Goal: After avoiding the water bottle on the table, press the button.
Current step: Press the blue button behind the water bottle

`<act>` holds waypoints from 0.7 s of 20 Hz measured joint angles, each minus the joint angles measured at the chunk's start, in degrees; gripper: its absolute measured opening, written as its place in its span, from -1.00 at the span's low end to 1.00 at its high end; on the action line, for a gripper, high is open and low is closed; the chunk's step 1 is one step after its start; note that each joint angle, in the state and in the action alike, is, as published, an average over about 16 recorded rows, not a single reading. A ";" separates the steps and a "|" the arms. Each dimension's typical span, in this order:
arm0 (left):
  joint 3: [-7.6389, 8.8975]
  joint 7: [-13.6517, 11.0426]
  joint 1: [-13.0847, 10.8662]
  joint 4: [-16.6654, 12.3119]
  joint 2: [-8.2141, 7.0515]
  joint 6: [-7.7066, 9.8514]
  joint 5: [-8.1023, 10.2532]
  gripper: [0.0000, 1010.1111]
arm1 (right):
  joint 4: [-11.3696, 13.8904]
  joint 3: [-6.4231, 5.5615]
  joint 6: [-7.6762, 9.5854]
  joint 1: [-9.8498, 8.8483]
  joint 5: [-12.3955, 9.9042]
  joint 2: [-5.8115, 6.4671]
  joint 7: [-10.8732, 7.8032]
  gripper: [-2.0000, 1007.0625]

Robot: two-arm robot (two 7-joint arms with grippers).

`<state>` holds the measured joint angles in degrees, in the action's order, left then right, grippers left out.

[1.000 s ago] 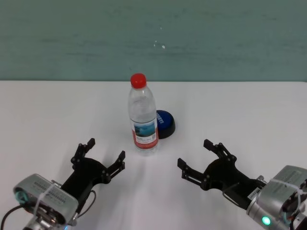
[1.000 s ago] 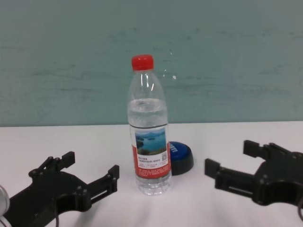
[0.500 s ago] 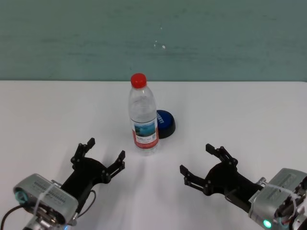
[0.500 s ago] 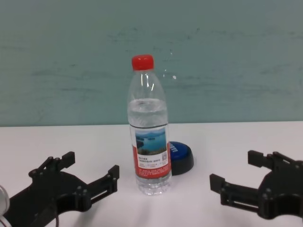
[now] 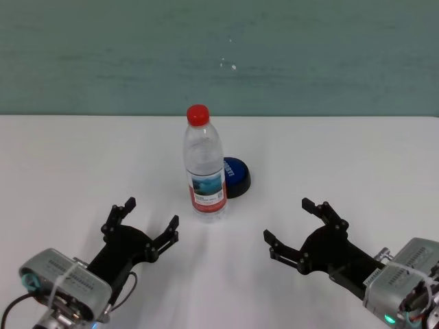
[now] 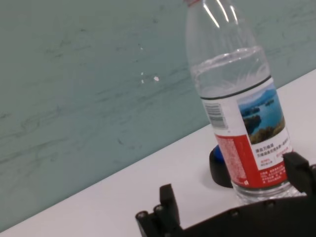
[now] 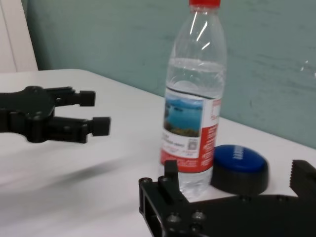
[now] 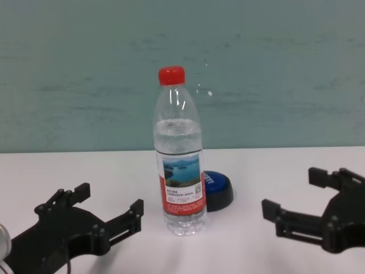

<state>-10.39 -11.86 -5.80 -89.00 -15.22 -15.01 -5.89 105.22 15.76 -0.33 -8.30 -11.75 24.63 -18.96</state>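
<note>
Right gripper [image 5: 306, 221], jaws spread, is being drawn rightward, away from water bottle [image 5: 204, 164]; button [image 5: 235, 175] unpressed. Left gripper [image 5: 143, 221] parked, spread.

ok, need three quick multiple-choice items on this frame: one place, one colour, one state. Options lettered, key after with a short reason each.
1. Where is the low round blue-topped button relative to the tall clear plastic water bottle?
A. Behind it, toward the robot's right
B. In front of it
C. Far off to its left

2. What colour is the bottle's screw cap?
A. Blue
B. Red
C. White

3. What state is the right claw in?
A. Shut on the bottle
B. Pressing the button
C. Open, holding nothing

Key: 1 A, the button peeks out past the bottle's far right side. 2 B, the cap shows red in head and chest views. 3 C, its fingers are spread above the flat white table.
</note>
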 joint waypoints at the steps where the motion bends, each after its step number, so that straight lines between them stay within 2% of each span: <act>1: 0.00 0.00 0.00 0.00 0.00 0.00 0.00 0.98 | 0.15 -0.18 -0.01 -0.08 0.00 0.03 -0.03 0.99; 14: 0.00 0.00 0.00 0.00 0.00 0.00 0.00 0.98 | 0.02 -2.58 -0.05 -0.38 -1.89 0.36 -0.51 0.99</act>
<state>-10.39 -11.86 -5.80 -89.00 -15.22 -15.01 -5.89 105.24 13.18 -0.37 -8.68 -13.64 24.99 -19.47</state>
